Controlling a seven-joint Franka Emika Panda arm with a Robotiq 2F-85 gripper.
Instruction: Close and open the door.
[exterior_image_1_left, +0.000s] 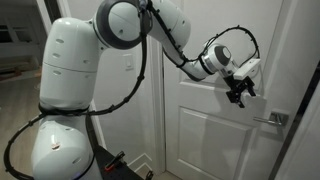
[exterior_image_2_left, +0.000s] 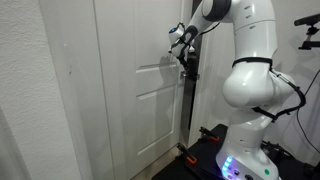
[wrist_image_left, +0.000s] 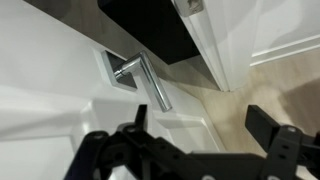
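Note:
The tall white door (exterior_image_1_left: 215, 135) with raised panels shows in both exterior views (exterior_image_2_left: 150, 95). It stands slightly ajar, with a dark gap at its edge (exterior_image_2_left: 188, 105). Its silver lever handle (exterior_image_1_left: 272, 119) sits on a square plate and shows close up in the wrist view (wrist_image_left: 146, 80). My gripper (exterior_image_1_left: 238, 95) is open and empty. It hovers just in front of the door panel, above and beside the handle, not touching it. In the wrist view the two black fingers (wrist_image_left: 200, 128) spread wide below the lever.
My white arm and base (exterior_image_1_left: 65, 90) stand close to the door, and also show from the opposite side (exterior_image_2_left: 250, 90). A plain white wall (exterior_image_2_left: 30, 90) flanks the door. Beige floor (wrist_image_left: 235, 100) and a white door frame (wrist_image_left: 225, 35) lie past the door's edge.

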